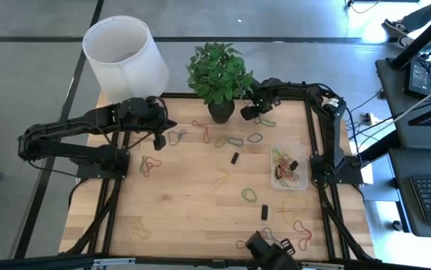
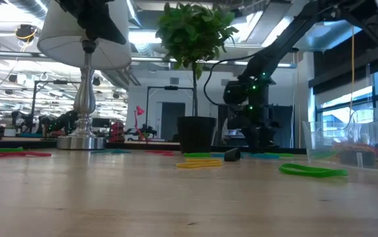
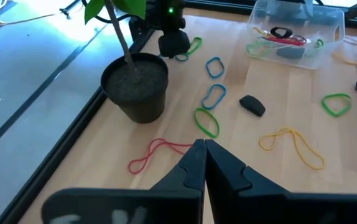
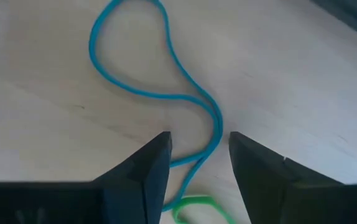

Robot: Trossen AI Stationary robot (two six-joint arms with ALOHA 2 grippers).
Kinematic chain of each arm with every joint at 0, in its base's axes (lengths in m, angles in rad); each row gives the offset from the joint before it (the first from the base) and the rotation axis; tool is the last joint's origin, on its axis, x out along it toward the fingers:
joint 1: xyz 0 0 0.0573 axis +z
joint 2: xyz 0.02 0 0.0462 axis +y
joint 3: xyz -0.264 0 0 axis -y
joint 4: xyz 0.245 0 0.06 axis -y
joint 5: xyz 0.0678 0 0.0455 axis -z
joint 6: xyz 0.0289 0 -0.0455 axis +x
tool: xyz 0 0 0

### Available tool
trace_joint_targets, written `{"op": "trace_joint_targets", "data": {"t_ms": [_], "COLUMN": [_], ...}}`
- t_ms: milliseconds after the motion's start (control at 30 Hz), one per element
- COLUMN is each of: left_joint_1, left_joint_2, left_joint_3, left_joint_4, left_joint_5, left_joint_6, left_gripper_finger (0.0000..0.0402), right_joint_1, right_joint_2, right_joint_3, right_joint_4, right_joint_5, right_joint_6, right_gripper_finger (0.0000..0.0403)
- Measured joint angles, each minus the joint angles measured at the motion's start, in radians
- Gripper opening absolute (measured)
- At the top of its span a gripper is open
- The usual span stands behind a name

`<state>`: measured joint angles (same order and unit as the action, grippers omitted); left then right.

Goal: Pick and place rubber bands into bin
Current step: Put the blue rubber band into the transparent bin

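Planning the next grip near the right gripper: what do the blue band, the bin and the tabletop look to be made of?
Blue band: likely rubber, matte; a thin cord lying in limp curves, running between the open right gripper's fingers. Bin: clear plastic, glossy; the bands inside show through its walls. Tabletop: pale wood, apparently smooth, with visible grain and plank seams.

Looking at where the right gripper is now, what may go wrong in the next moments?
1. The right gripper is open over a blue rubber band, and a green band lies right beside it; closing may catch both or pinch only the table.
2. It works close to the plant pot, so lifting might brush the plant.
3. The bin already holds several bands; a floppy loop might hang over its wall.
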<state>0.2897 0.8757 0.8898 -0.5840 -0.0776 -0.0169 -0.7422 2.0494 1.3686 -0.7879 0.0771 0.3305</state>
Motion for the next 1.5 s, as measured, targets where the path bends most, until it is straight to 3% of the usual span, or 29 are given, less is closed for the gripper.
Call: {"op": "trace_joint_targets", "data": {"t_ms": [133, 400, 567, 1067, 1300, 1500], "left_joint_1": [-0.001, -0.003, -0.024, -0.129, -0.17, -0.196], "left_joint_2": [0.0, 0.0, 0.0, 0.0, 0.0, 0.0], "left_joint_3": [0.0, 0.0, 0.0, 0.0, 0.0, 0.0], "left_joint_4": [0.0, -0.028, -0.071, -0.1, -0.136, -0.148], "left_joint_5": [0.0, 0.0, -0.001, -0.009, -0.008, -0.008], "left_joint_6": [-0.032, -0.06, -0.06, -0.05, -0.048, -0.048], "left_gripper_finger": [0.0002, 0.0002, 0.0001, 0.0002, 0.0002, 0.0002], "right_joint_1": [0.001, 0.0, 0.005, 0.12, 0.257, 0.455], "right_joint_2": [0.025, 0.025, -0.044, -0.49, -0.681, -0.81], "right_joint_3": [0.002, -0.007, -0.025, -0.021, -0.019, -0.019], "right_joint_4": [-0.011, -0.027, -0.07, -0.348, -0.55, -0.625], "right_joint_5": [-0.007, -0.016, -0.017, 0.2, 0.244, 0.245], "right_joint_6": [-0.01, -0.042, -0.023, 0.181, 0.391, 0.583], "right_gripper_finger": [0.0139, 0.001, 0.0012, 0.0002, 0.0002, 0.0002]}}
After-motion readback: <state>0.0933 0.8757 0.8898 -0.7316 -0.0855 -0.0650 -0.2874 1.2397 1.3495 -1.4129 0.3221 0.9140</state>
